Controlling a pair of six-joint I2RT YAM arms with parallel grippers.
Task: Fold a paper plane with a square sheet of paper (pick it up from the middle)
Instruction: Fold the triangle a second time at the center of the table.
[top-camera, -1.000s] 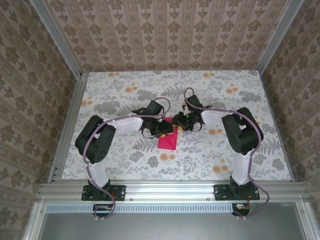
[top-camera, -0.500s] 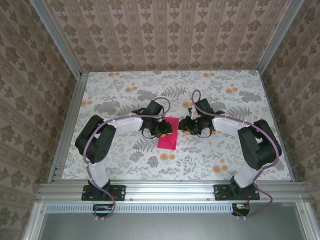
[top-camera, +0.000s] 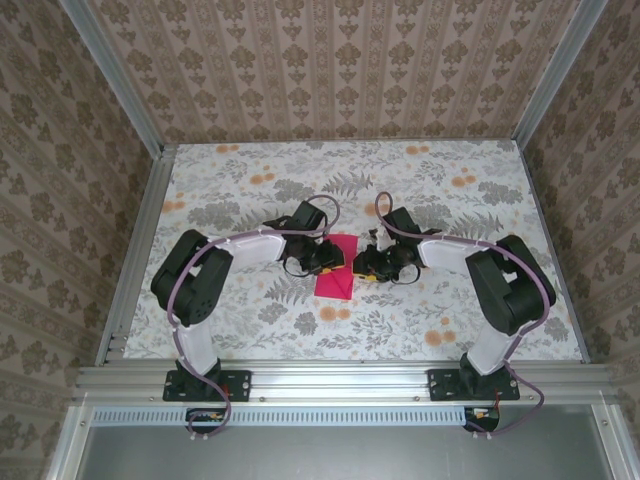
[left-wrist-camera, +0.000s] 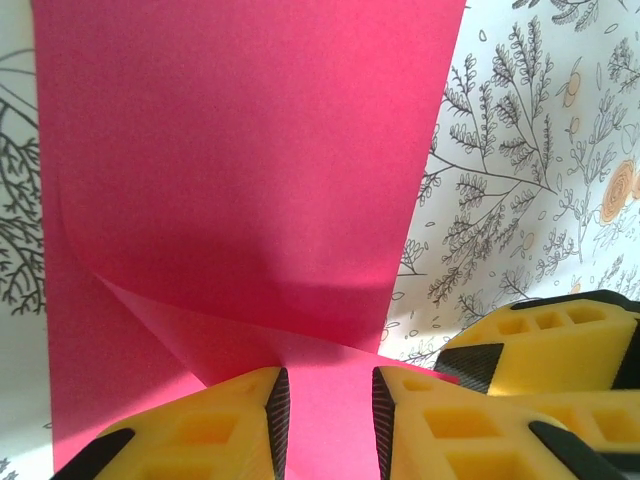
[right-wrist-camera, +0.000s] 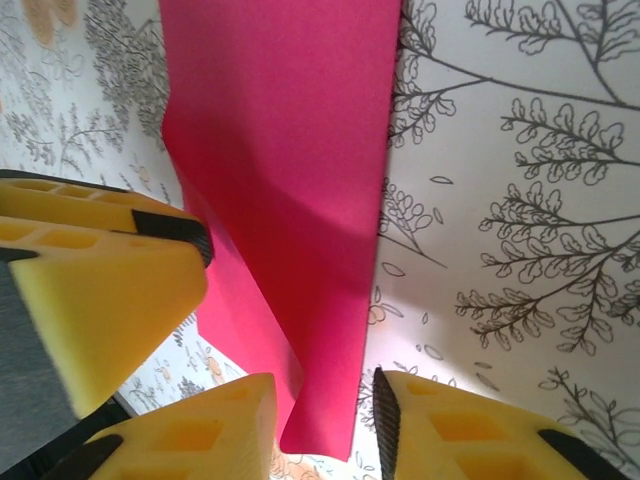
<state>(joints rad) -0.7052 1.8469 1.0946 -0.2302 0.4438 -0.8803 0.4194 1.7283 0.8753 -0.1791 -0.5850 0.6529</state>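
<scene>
The magenta-pink sheet of paper (top-camera: 335, 282) lies folded over on itself near the middle of the table, narrower than a square. In the left wrist view the paper (left-wrist-camera: 240, 170) shows a diagonal fold line and an upper layer. My left gripper (left-wrist-camera: 325, 415) is over its middle, jaws apart with flat paper in the gap. My right gripper (right-wrist-camera: 325, 425) is at the right edge, jaws apart around a loose corner of the paper (right-wrist-camera: 285, 160). In the top view the left gripper (top-camera: 328, 258) and right gripper (top-camera: 362, 264) face each other closely across the sheet.
The flower-print tablecloth (top-camera: 250, 320) covers the whole table, with aluminium rails (top-camera: 135, 260) at the sides and patterned walls behind. A yellow finger of the other gripper (left-wrist-camera: 545, 335) is close by, so the two grippers nearly touch.
My right arm swung out to the right, then its gripper came back left and nearer, down to the paper's right edge. Both pairs of jaws narrowed a little. The left arm barely moved.
</scene>
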